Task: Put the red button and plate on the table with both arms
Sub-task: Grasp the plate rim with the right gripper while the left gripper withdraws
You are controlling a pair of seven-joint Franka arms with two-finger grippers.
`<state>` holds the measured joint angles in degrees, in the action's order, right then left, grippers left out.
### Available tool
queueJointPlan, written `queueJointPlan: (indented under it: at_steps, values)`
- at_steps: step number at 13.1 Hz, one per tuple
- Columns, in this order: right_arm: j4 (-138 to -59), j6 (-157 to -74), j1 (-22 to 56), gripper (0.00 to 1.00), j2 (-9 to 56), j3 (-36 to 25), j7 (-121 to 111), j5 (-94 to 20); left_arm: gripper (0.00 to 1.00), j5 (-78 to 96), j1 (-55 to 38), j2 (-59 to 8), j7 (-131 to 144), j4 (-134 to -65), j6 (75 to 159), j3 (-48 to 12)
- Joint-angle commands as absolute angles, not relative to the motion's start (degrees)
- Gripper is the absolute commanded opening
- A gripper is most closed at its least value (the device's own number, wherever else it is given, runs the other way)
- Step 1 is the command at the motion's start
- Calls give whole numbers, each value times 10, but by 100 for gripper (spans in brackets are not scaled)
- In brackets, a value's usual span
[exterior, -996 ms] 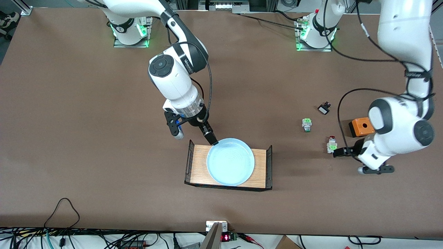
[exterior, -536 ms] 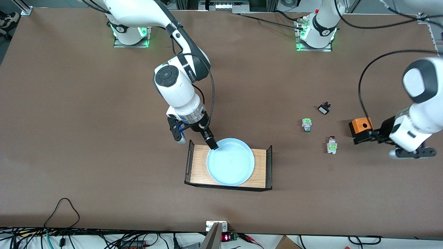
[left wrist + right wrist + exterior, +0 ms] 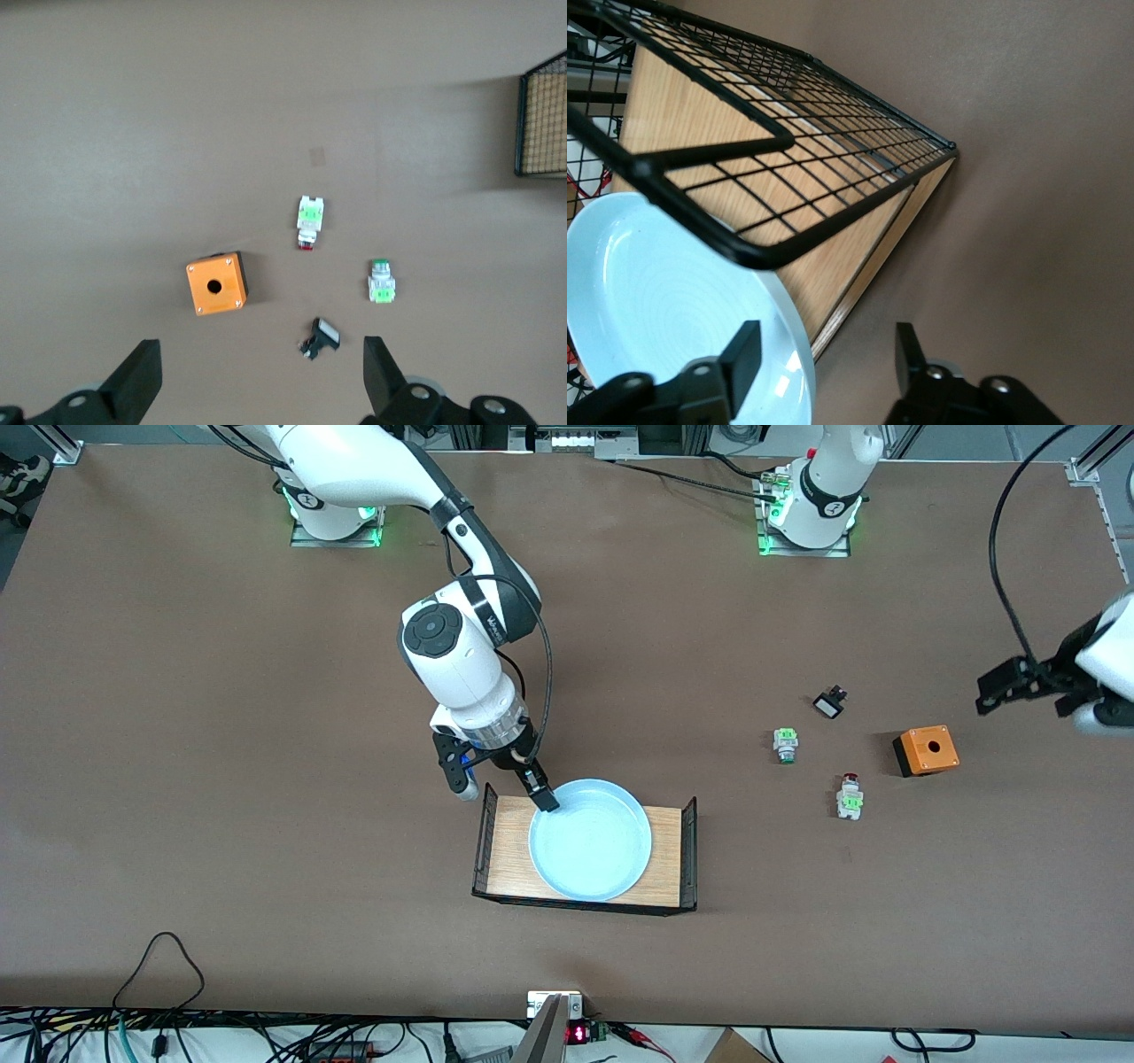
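The pale blue plate (image 3: pixel 591 841) lies on a wooden tray on the brown table (image 3: pixel 266 735). My right gripper (image 3: pixel 505 795) is open at the plate's rim on the side toward the right arm's end. In the right wrist view (image 3: pixel 824 354) one finger is over the plate (image 3: pixel 656 301) and the other is outside the tray, with the rim between them. The red button (image 3: pixel 850 795) lies on the table toward the left arm's end; it also shows in the left wrist view (image 3: pixel 309 221). My left gripper (image 3: pixel 1032 707) is open, empty and high over the table (image 3: pixel 261 359).
The light wooden tray (image 3: pixel 509 850) has black wire-mesh ends. An orange box with a hole (image 3: pixel 926 750), a green-and-white switch (image 3: pixel 785 744) and a small black switch (image 3: pixel 829 705) lie near the red button. Cables run along the table's near edge.
My left gripper has risen away from the red button and swung toward the left arm's end of the table. My right gripper has shifted slightly along the plate's rim.
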<state>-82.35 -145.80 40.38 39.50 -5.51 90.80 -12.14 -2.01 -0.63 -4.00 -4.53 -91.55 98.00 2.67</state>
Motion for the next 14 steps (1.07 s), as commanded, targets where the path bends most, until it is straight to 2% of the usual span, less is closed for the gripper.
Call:
queueJointPlan:
  at_steps: [1,3,5,6,9,14]
  values:
    - [-809,-1462,408,63,404,-59,914,-123,100,-33,27,9,-94,-938,950,-1]
    - [-809,-1463,408,59,404,-59,914,-123,100,-27,39,20,-92,-938,940,-13]
    - [-809,-1467,408,50,406,-59,914,-123,100,-19,36,24,-76,-939,939,-13]
    - [-809,-1467,408,41,406,-59,907,-123,100,-6,35,24,-69,-938,940,-13]
    - [-808,-1467,404,22,406,-59,893,-123,100,1,24,21,-35,-931,903,-11]
    - [-802,-1470,408,6,404,-59,894,-123,100,5,29,17,-30,-918,897,-13]
